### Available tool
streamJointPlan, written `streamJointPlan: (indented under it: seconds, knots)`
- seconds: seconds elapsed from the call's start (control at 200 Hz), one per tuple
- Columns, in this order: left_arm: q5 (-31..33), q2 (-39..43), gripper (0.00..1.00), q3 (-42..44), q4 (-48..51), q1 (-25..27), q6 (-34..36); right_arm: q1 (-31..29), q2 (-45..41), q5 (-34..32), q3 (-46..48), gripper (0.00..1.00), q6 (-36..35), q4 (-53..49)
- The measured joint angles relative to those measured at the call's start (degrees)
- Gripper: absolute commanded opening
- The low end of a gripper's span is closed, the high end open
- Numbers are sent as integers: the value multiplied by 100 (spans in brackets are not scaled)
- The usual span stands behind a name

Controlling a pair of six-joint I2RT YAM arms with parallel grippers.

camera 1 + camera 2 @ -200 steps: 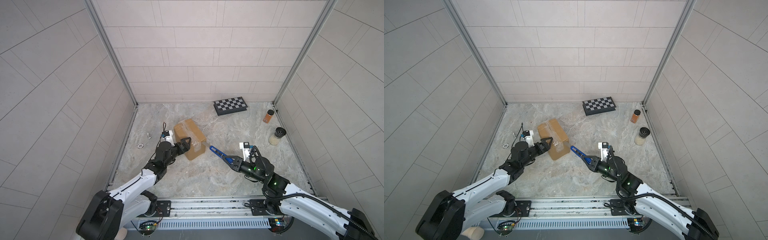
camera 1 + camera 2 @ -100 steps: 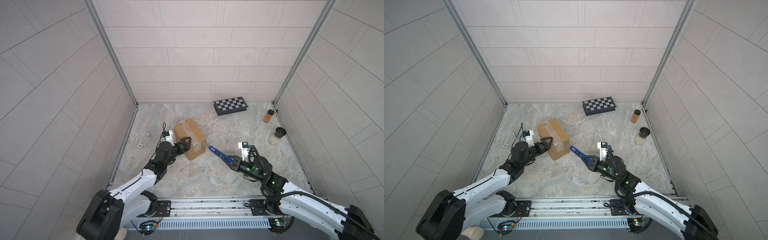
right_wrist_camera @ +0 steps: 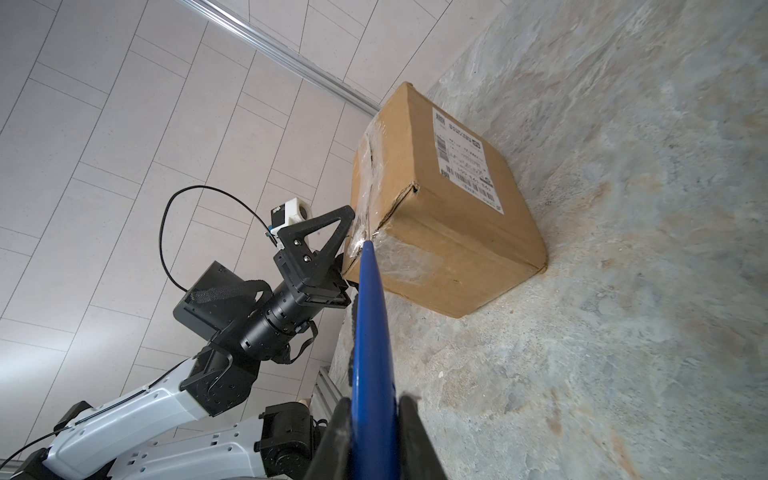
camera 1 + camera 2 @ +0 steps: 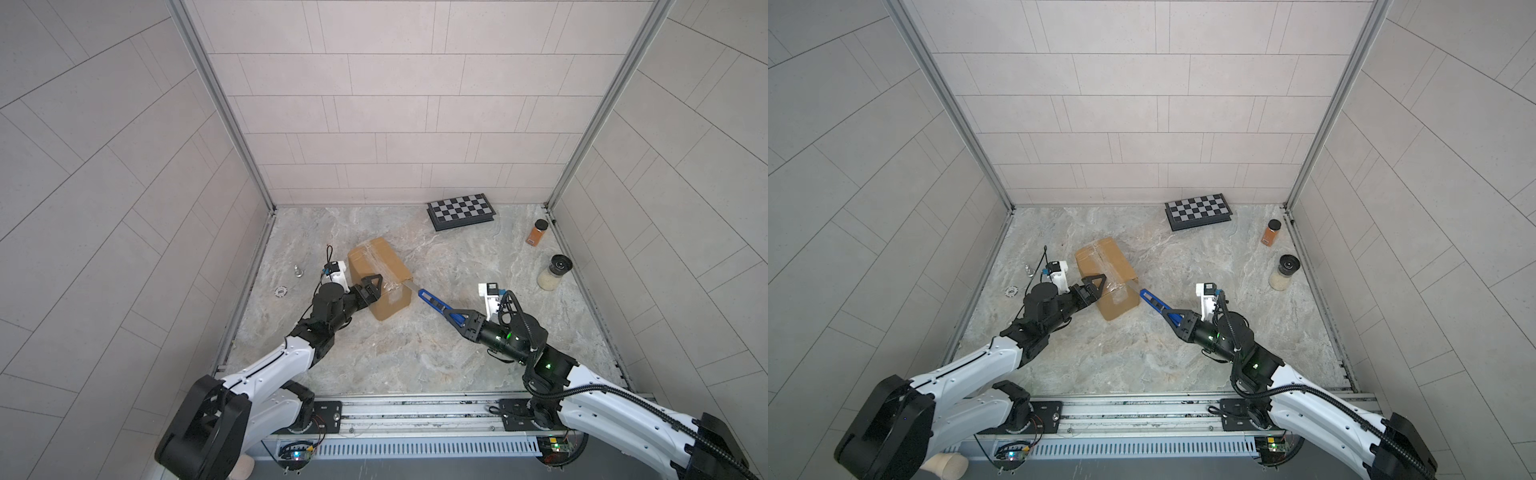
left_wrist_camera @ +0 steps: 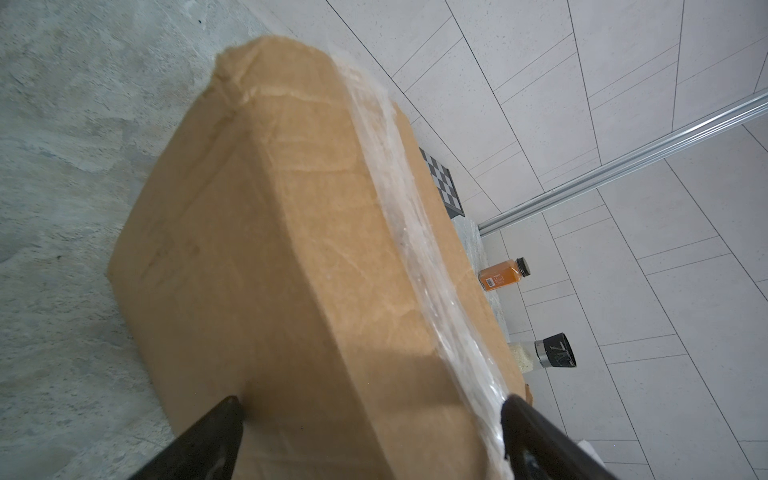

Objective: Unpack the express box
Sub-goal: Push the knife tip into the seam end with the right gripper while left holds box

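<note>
Right wrist view is showing the right claw [image 3: 372, 419] clamping a blue knife [image 3: 370, 332] by its handle, jaws pressing in from both sides. The knife is pointing at the box [image 3: 449, 224], and its tip is meeting the clear tape [image 3: 399, 257] at an upper corner of the box's near end. The box is sitting flat on the tabletop [image 4: 395, 353], left of centre and turned at an angle to the edges. Its flaps are lying taped down, and a white label [image 3: 461, 166] on its long side is facing toward the right edge. The left claw [image 5: 370, 402] is standing wide apart across the box's other long upper edge. One fingertip [image 5: 226, 409] is resting against the side face and the other against the taped seam on top. In both top views a checkered case [image 4: 461, 212] is lying by the back edge. An orange bottle [image 4: 538, 232] and a black-lidded jar [image 4: 1284, 272] are standing near the right edge, well apart from the box
</note>
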State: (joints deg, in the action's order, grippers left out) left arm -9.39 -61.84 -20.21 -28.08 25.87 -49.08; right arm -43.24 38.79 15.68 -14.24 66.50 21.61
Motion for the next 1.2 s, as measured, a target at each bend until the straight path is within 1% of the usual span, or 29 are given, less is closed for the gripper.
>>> streamJointPlan:
  seconds: [0.741, 0.861, 1.201]
  knots:
    - [-4, -37, 100, 31, -81, 0, -22, -17, 20, -26, 0, 0, 111, -2]
    - [-4, -52, 97, 31, -83, 0, -42, -26, 15, -26, 2, 0, 138, -13]
    - [-37, -129, 97, 31, -192, 0, -55, -92, 17, -26, 2, 0, 199, -15]
